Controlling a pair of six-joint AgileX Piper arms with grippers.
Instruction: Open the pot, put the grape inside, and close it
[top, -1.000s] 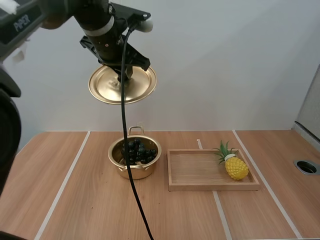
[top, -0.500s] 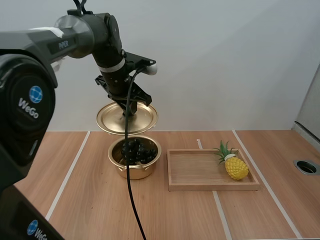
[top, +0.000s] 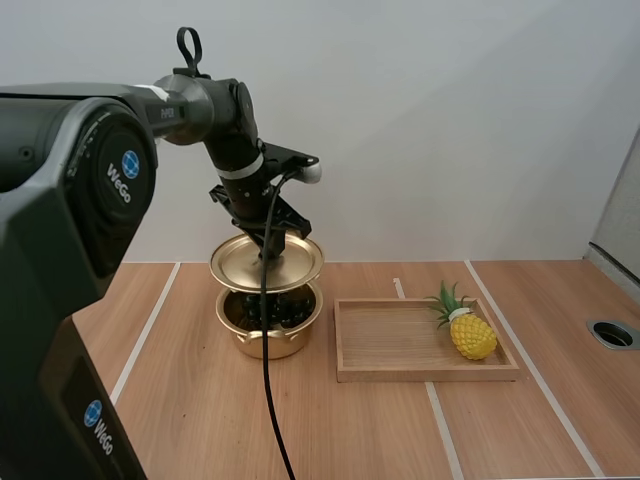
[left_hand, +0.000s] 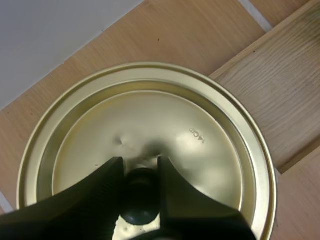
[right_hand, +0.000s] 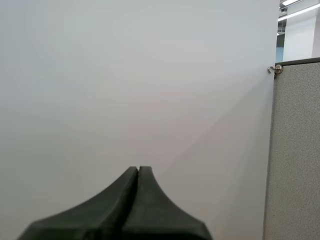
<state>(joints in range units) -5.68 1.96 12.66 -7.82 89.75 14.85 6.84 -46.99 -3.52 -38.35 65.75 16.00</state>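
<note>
A gold pot (top: 268, 322) stands on the table with dark grapes (top: 272, 306) inside it. Just above its rim hangs the gold lid (top: 266, 264), slightly tilted, with my left gripper (top: 270, 247) shut on its black knob. In the left wrist view the two fingers pinch the knob (left_hand: 140, 197) at the middle of the lid (left_hand: 200, 150). My right gripper (right_hand: 138, 172) is shut, its fingers lying together as one dark wedge in front of a pale wall.
A wooden tray (top: 400, 342) lies to the right of the pot, with a yellow toy pineapple (top: 470, 332) at its right end. A round hole (top: 612, 333) sits in the table at the far right.
My left gripper has carried the lid down and a little to the right, from high above the table to just over the pot's rim.
</note>
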